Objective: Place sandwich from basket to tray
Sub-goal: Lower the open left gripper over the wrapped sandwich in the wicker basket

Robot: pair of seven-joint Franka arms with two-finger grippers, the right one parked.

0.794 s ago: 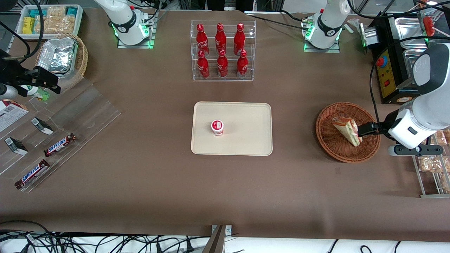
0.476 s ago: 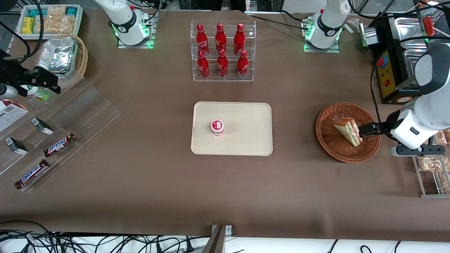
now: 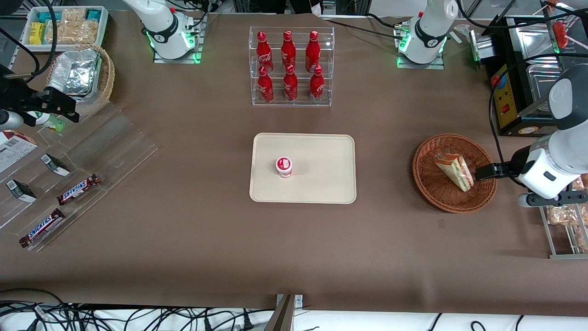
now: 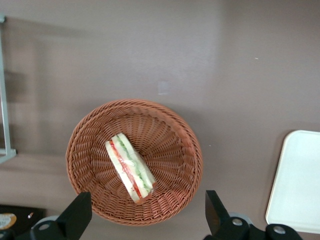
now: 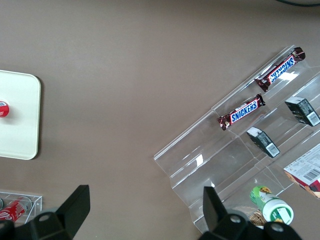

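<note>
The sandwich (image 3: 454, 170), a wrapped white-bread wedge with red and green filling, lies in the round reddish-brown wicker basket (image 3: 421, 166) toward the working arm's end of the table. In the left wrist view the sandwich (image 4: 130, 167) rests on its side inside the basket (image 4: 91, 129). My gripper (image 3: 482, 172) hovers over the basket's rim beside the sandwich, apart from it. The gripper (image 4: 146, 197) is open, its black fingers (image 4: 80, 207) spread wide with nothing held. The cream tray (image 3: 321, 156) lies mid-table, and an edge of the tray (image 4: 297, 180) shows in the wrist view.
A small red-and-white cup (image 3: 284, 166) stands on the tray. A clear rack of red bottles (image 3: 290, 66) stands farther from the camera than the tray. A black appliance (image 3: 514, 101) and a metal rack of snack bags (image 3: 562, 216) flank the basket.
My gripper has drawn back from the sandwich toward the working arm's end, from over the basket's inside to its rim. The sandwich stays in the basket.
</note>
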